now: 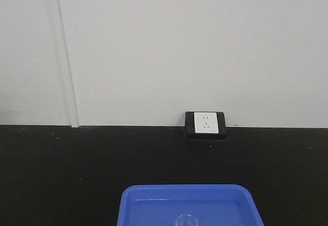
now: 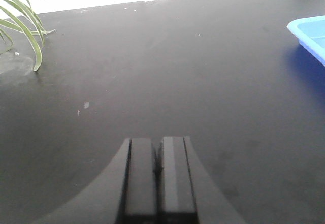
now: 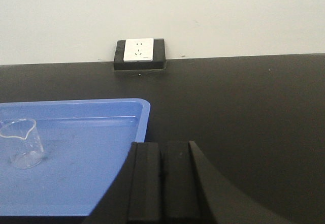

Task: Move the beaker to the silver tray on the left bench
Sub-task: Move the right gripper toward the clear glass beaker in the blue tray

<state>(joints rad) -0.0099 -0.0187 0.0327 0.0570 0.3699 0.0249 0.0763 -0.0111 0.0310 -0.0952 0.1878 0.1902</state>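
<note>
A small clear glass beaker (image 3: 20, 142) stands upright inside a blue plastic tray (image 3: 101, 132), near the tray's middle, at the left edge of the right wrist view. Only its rim (image 1: 186, 220) shows at the bottom edge of the front view. My right gripper (image 3: 161, 148) is shut and empty, low over the tray's right front corner, well to the right of the beaker. My left gripper (image 2: 158, 142) is shut and empty above bare black bench top, left of the blue tray (image 2: 311, 33). The silver tray is out of view.
A black-framed white wall socket (image 1: 205, 125) sits where the black bench top (image 1: 61, 175) meets the white wall. Green plant leaves (image 2: 23, 23) hang over the bench at the far left of the left wrist view.
</note>
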